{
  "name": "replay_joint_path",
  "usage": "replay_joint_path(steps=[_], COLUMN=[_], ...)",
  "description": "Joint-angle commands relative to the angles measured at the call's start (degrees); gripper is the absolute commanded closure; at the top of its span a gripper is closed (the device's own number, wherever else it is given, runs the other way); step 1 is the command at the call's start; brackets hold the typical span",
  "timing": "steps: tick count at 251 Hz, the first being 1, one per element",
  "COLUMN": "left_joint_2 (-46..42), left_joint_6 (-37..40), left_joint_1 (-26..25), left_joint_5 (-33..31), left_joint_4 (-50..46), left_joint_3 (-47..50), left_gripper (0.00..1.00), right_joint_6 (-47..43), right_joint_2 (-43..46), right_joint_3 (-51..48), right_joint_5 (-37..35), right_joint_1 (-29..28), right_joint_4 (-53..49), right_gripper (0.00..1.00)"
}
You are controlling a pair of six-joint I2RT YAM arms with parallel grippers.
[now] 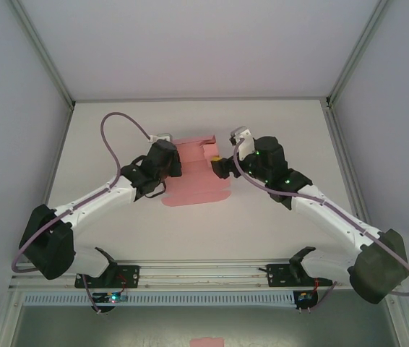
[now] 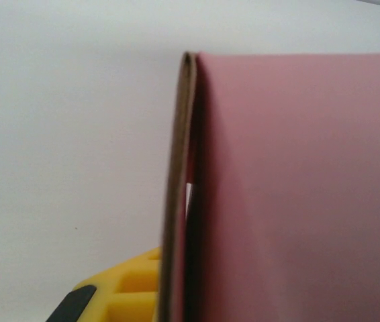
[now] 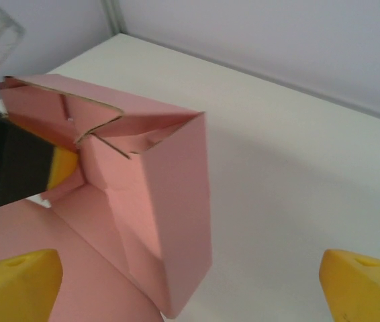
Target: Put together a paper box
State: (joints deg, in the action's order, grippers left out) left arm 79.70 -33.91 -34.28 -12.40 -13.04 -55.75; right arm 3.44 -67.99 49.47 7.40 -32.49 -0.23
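White table (image 1: 190, 235), pale walls (image 1: 9, 108), paper box (image 1: 197, 189)

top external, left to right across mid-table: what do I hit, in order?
left hand clamped on the card → paper box → right hand, open

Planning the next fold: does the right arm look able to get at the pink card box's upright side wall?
Probably yes. The right gripper has its fingers open, the wall of the pink card box stands between them, and the left gripper pinches a flap, clear of it.
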Motion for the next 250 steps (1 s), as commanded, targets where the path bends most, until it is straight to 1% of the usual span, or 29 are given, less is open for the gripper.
replay_joint_path(steps=[1, 13, 24, 57, 91, 115, 139, 164, 183, 202, 209, 231, 250], left_joint_2=[0.8, 1.1, 1.5, 2.5, 2.0, 2.4, 3.6, 4.5, 5.0, 5.1, 5.0, 4.7, 4.2], left_joint_6=[-3.2, -4.9, -5.0, -5.8, -5.9, -6.1, -6.1, -6.3, -6.3, -5.7, -5.5, -4.3, -3.5], left_joint_1=[0.3, 0.3, 0.1, 0.0, 0.0, 0.0, 0.0, 0.1, 0.1, 0.1, 0.1, 0.1, 0.1], left_joint_5=[-5.3, -6.6, -6.6, -6.2, -4.6, -7.5, -10.1, -11.3, -11.7, -10.9, -10.3, -9.0, -8.7], left_joint_4=[-2.1, -3.5, -4.1, -5.2, -3.5, -6.1, -8.3, -8.6, -8.9, -8.0, -7.4, -5.8, -5.2], left_joint_3=[-2.0, -2.8, -3.6, -4.7, -3.6, -4.5, -5.3, -5.2, -5.2, -4.9, -4.7, -4.3, -3.8], left_gripper=[1.00, 1.00, 1.00, 1.00, 1.00, 1.00, 1.00, 1.00, 1.00, 1.00, 1.00, 1.00, 1.00], right_joint_6=[0.9, -1.2, -2.0, -1.9, -0.8, -1.5, -2.2, -1.7, -1.3, -2.0, -2.0, -1.4, 1.3], right_joint_2=[-3.8, -6.5, -9.4, -17.1, -22.1, -21.4, -16.8, -11.0, -6.9, -3.2, -2.0, 1.3, 4.3], right_joint_3=[3.2, 4.8, 6.7, 11.8, 15.3, 15.8, 12.8, 9.4, 7.1, 4.6, 3.8, 1.9, 0.3], right_joint_5=[-12.8, -18.9, -22.8, -25.3, -34.6, -39.4, -39.3, -39.2, -41.2, -40.2, -38.5, -29.7, -21.6], right_joint_1=[-4.4, -7.3, -9.3, -10.5, -11.0, -11.8, -12.2, -12.2, -12.2, -12.0, -11.7, -9.7, -6.4], right_joint_4=[1.4, 1.2, 1.2, 1.4, 1.3, -1.0, -0.9, -2.4, -3.8, -3.6, -3.3, -2.9, -2.3], right_gripper=[0.02, 0.02, 0.02, 0.02, 0.02, 0.02, 0.02, 0.02, 0.02, 0.02, 0.02, 0.02, 0.02])
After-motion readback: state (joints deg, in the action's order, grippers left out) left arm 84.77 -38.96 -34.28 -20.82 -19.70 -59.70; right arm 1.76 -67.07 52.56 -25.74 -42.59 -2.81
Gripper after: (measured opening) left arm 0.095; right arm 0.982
